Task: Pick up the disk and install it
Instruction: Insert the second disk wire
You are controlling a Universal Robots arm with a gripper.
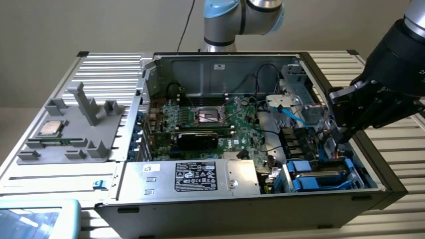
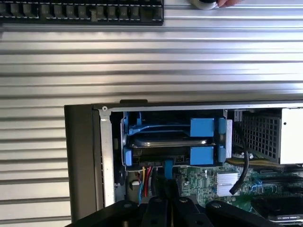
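At the exterior view's left, a grey plastic fixture block (image 1: 73, 129) rests on the ribbed silver metal table (image 1: 59, 184), and a small square silver CPU chip (image 1: 51, 128) lies on that block. A translucent light-blue tray corner (image 1: 37, 219) sits at the near left edge of the table. In the middle stands the open black tower computer case (image 1: 265, 204) lying on its side, with the green motherboard (image 1: 219, 127) exposed and a large silver box with a black label (image 1: 199, 177) along its near wall. Further right, in the near right corner of the case, the flat silver hard drive with a bright blue plastic frame (image 1: 317, 175) sits inside the drive bay; in the wrist view the same disk (image 2: 165, 140) lies level in the bay, with blue tabs at its edges and coloured cables just beside it. At the exterior view's right, the black gripper (image 1: 342, 135) hangs just above the bay, close to the drive. In the wrist view its black fingers (image 2: 163, 208) appear nearly together, holding nothing.
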